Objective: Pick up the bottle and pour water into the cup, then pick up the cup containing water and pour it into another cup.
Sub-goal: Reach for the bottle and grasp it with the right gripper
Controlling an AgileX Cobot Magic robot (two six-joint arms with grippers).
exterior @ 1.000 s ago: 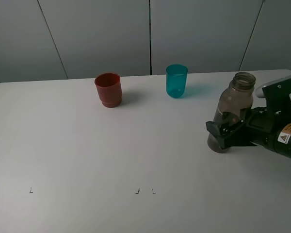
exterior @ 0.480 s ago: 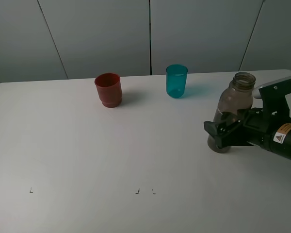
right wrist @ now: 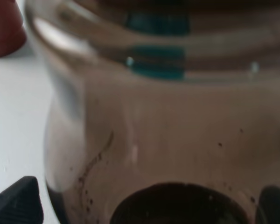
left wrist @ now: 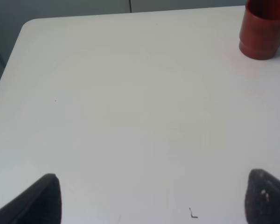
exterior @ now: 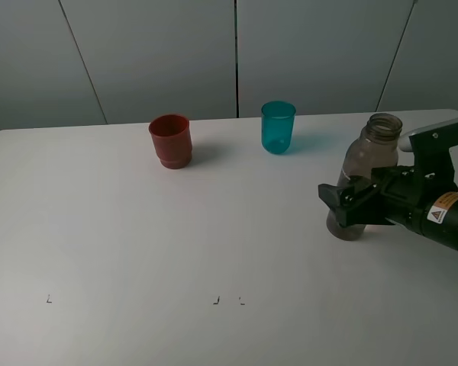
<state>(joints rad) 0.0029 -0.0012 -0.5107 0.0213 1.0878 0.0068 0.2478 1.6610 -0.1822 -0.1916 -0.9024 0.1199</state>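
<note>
The left gripper (left wrist: 155,199) hung over bare table (exterior: 122,236) with its fingers wide apart, holding nothing. Taking the table's middle as the dial's centre, the red cup (exterior: 170,140) stood at about 11 o'clock and the teal cup (exterior: 278,127) at about 1 o'clock, both upright and well apart. The bottle (exterior: 366,164) stood upright and uncapped at about 3 o'clock, near the table's right edge, with the teal cup at roughly 11 o'clock from it. The right gripper (exterior: 349,204) reached in from 3 o'clock and straddled the bottle's lower body, jaws spread and not clamped.

The step in hand looked to be the grasp. The jaws should probably close squarely with the bottle centred between them, firm enough that smooth plastic would not slip when tipped, yet not so hard that it buckled. The hold sat low on a tall bottle, so a slow, straight lift seemed wise to keep it from leaning.

Only the right wrist view showed a fingertip on either side of the bottle, and dark specks on its wall. Only the high view showed the open neck and the way to the teal cup. Only the left wrist view showed the left gripper. Whether the bottle held water, I could not tell.
</note>
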